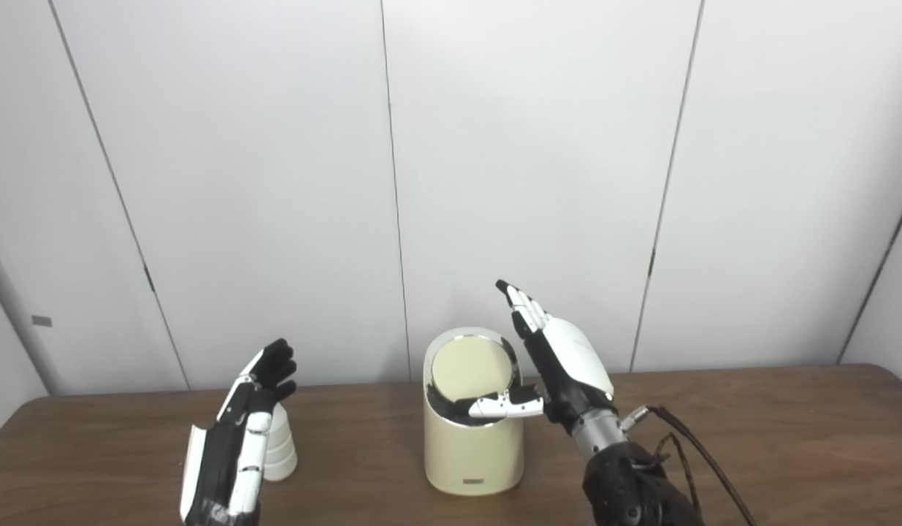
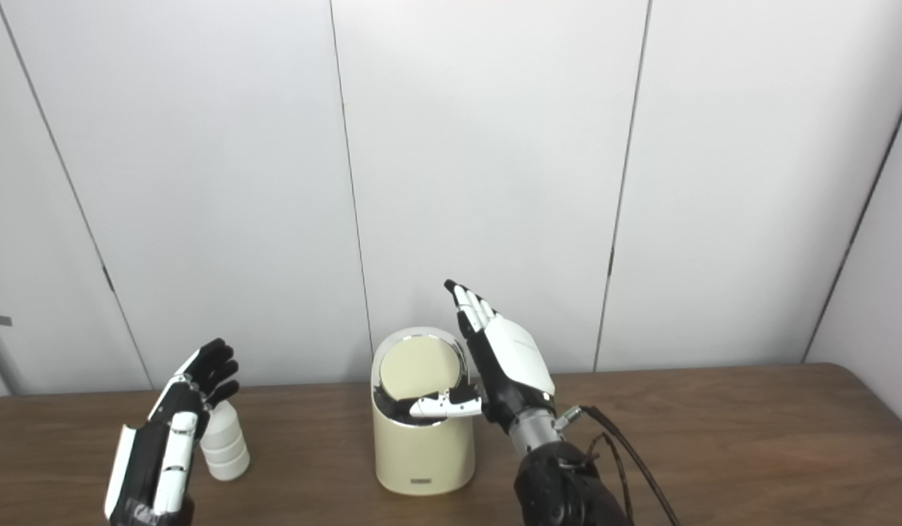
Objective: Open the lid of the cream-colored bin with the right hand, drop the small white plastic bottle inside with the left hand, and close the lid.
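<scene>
On the brown counter (image 1: 750,438) we risk shoving the bin (image 1: 472,446): right hand (image 1: 560,365) open, thumb on lid (image 1: 471,369), left hand (image 1: 235,438) open beside bottle (image 2: 224,442).

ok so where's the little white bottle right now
The small white bottle stands on the table, left of the cream bin in both eye views, just behind the open left hand, which isn't holding it.

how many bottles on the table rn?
1. The small white bottle stands on the table's left side, just behind the open left hand, left of the cream bin. Bin interior is partly visible.
</scene>
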